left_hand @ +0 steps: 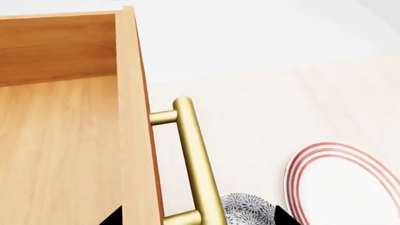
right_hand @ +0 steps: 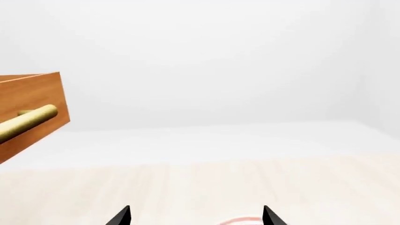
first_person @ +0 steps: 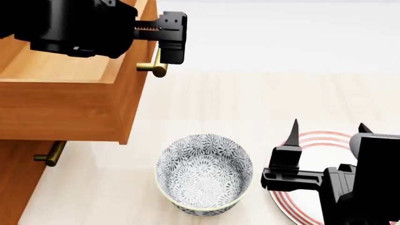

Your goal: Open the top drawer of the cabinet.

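my open left gripper (first_person: 164,44) straddles the orange-brown wooden top drawer (first_person: 69,101)'s rigid, slippery brass bar handle (left_hand: 195,154), ungripped; right gripper (first_person: 326,130) open too.

top drawer (right_hand: 34,101) corner with brass handle (right_hand: 28,123), pale floor (right_hand: 250,187), two dark jaw tips apart

We see the top drawer (first_person: 62,105) pulled well out, bare wood inside. Its brass handle (left_hand: 196,159) lies level across the front. The cabinet (first_person: 12,178) stands below.

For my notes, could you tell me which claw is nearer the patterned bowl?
Right. The right claw hangs just beside the patterned bowl, over the plate; the left claw is up at the top drawer's handle.
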### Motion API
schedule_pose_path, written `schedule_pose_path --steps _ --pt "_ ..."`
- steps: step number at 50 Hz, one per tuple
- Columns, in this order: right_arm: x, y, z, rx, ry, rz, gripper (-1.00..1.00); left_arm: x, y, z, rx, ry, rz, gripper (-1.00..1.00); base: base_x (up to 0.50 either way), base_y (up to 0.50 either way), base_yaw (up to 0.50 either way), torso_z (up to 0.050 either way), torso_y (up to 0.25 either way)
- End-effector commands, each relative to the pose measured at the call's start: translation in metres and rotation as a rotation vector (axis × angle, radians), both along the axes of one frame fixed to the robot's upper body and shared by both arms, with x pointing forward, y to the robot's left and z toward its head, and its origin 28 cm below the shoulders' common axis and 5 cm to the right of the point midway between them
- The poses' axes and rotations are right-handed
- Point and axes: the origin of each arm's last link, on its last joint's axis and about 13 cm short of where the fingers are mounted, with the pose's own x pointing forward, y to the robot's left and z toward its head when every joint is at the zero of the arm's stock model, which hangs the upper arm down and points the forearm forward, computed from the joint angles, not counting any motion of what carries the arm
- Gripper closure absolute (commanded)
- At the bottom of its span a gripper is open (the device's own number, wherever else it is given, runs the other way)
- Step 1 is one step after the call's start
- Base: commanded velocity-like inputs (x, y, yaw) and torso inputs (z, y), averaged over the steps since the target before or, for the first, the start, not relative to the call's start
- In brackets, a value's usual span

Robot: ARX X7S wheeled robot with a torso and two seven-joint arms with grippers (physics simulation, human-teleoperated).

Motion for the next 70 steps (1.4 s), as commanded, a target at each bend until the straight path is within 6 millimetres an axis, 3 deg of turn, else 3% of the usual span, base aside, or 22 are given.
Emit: schedule_pose_path --steps 1,20,36,58,70 --pt "0.001 -0.002 -0.001 0.024 -0.011 0.004 -1.00 -0.011 -0.027 0.003 -0.092 0.016 -0.117 -1.00 0.00 0.00 0.00 0.000 0.000" --pt "0.001 -0.005 -0.002 0.017 0.006 0.022 -1.00 -0.027 -0.044 0.017 -0.134 0.016 -0.180 -1.00 0.00 0.00 0.00 0.001 0.001" --pt "0.002 -0.007 -0.005 0.000 0.012 0.008 -1.00 -0.040 -0.050 0.040 -0.149 -0.019 -0.219 -1.00 0.00 0.00 0.00 0.000 0.003" --pt "-0.004 -0.006 0.000 -0.015 -0.010 0.008 -1.00 -0.047 -0.029 0.094 -0.063 -0.244 -0.150 -1.00 0.00 0.00 0.00 0.000 0.001" --pt "-0.005 -0.003 0.003 -0.023 -0.015 0.016 -1.00 -0.047 -0.014 0.113 -0.047 -0.308 -0.102 -1.00 0.00 0.00 0.00 0.000 0.000"
